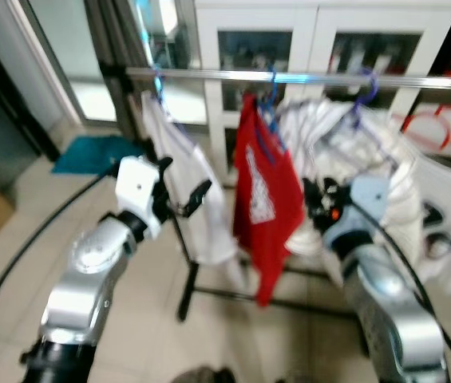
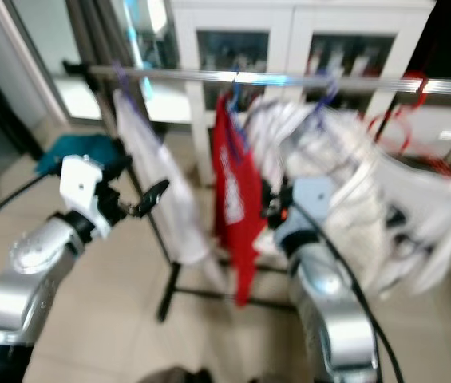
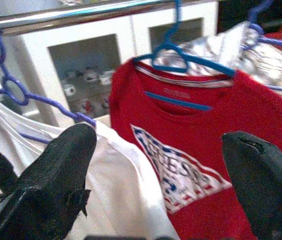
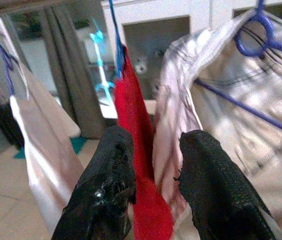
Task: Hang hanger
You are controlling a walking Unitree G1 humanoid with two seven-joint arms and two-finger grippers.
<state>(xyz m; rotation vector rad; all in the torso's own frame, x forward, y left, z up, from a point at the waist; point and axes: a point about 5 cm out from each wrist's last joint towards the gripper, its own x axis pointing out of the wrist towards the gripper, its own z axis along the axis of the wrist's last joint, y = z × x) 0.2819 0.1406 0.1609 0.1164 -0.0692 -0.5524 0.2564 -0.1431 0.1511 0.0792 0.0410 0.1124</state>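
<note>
Rail: I saw a silver clothes rail running across the head views, in front of a white glass-door cabinet.
Red T-shirt: it hung on a blue hanger hooked on the rail, about mid-rail, with a printed graphic on its chest.
White garment, left: it hung on a purple-blue hanger near the rail's left end, just beside the red T-shirt.
White garments, right: a bunch hung on purple-blue hangers to the right of the red shirt.
Red hanger: one with a white garment on it hung at the rail's right end.
Left gripper: I noted it raised before the left white garment and the red shirt, fingers spread wide, nothing between them.
Right gripper: it sat at the red shirt's edge, fingers narrowly parted; red cloth lay in the gap, but I could not tell if it was pinched.
Image quality: head views were blurred.
Floor: pale tiles, a teal mat near the doorway.
</note>
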